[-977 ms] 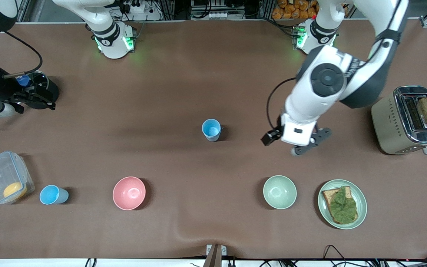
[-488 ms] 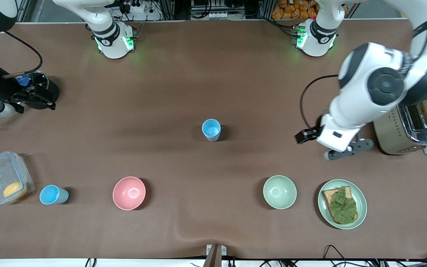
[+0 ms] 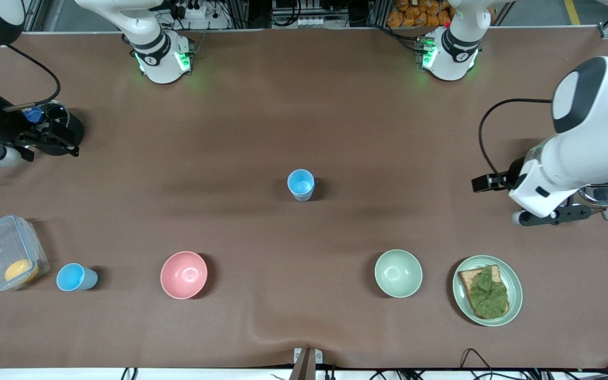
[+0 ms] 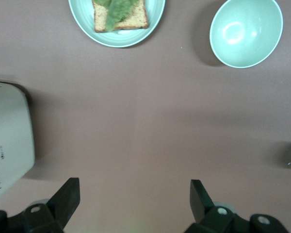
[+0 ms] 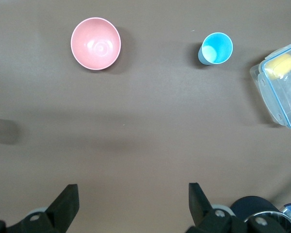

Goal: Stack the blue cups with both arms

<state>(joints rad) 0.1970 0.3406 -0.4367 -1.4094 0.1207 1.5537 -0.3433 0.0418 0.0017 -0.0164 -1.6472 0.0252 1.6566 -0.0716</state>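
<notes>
Front view: left arm [image 3: 583, 153] hides most of toaster [image 3: 607, 192].

The left gripper [image 4: 133, 196] hangs in the air at the left arm's end, fingers [image 4: 68, 196] wide apart and empty. The right gripper [image 5: 131, 196] waits raised, fingers [image 5: 68, 199] also apart, empty.

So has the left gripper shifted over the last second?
Yes. The left gripper has swung away from the middle blue cup toward the left arm's end of the table, now beside the toaster, fingers open.
</notes>
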